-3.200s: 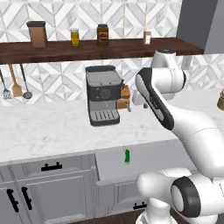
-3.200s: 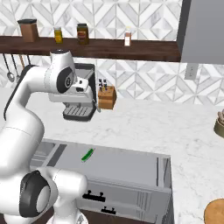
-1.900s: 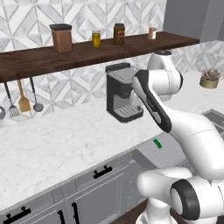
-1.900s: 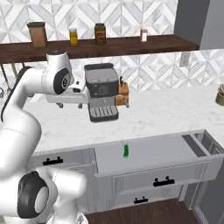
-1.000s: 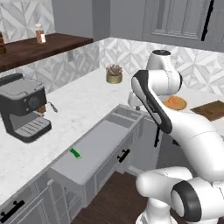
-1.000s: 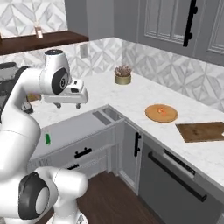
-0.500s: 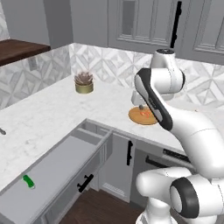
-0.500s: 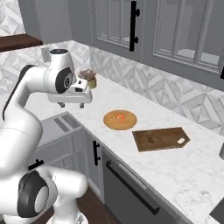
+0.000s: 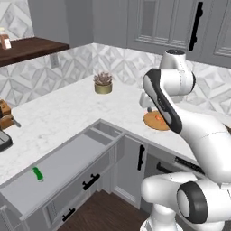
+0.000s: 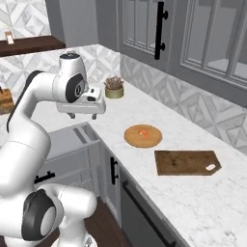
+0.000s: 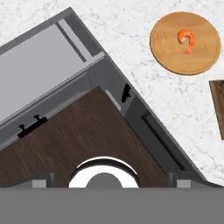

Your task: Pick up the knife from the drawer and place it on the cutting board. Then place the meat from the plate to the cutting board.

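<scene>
The drawer (image 9: 58,169) stands pulled out, and the knife (image 9: 37,173) with its green handle lies near its left end. On the counter to the right sit the round plate (image 10: 150,141), the orange meat (image 10: 143,132) on it, and beyond them the dark cutting board (image 10: 187,162). My gripper (image 10: 83,116) hangs open and empty, fingers down, above the floor in front of the drawer and left of the plate. Looking down from the hand, I see the drawer (image 11: 39,70), the plate (image 11: 175,52) with the meat (image 11: 188,41), and an edge of the cutting board (image 11: 218,105).
A small potted succulent (image 9: 103,83) stands at the back of the counter corner. Grey wall cabinets with black handles (image 10: 160,29) hang above the counter. A knife block (image 9: 4,115) and a wall shelf (image 9: 27,47) are at the far left. Dark wood floor (image 11: 87,135) lies below the drawer front.
The whole picture has shifted as the base turned right to face the corner, bringing the plate and cutting board into view. The gripper has stayed open and empty.
</scene>
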Robot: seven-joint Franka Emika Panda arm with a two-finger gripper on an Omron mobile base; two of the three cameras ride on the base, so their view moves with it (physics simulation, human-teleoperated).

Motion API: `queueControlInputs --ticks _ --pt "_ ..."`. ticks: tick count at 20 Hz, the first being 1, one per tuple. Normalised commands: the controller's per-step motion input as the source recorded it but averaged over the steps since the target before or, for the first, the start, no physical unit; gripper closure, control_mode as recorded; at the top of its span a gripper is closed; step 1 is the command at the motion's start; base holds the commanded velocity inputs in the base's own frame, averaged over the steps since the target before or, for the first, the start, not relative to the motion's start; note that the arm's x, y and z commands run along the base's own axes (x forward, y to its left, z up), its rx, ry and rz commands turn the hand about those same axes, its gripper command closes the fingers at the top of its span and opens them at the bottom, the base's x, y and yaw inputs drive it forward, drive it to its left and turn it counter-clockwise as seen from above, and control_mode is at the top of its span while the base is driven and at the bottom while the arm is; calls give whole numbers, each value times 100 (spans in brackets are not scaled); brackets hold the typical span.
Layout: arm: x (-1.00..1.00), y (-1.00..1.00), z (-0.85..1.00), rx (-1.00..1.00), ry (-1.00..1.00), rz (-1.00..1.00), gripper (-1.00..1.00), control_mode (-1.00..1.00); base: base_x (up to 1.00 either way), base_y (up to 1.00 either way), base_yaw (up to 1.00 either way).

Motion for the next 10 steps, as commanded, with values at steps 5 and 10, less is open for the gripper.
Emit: queueControlInputs --ticks 5,10 --pt "0 0 0 0 0 0 -100 100 9 -48 29" --pt "0 0 0 0 0 0 -100 100 4 -41 21"
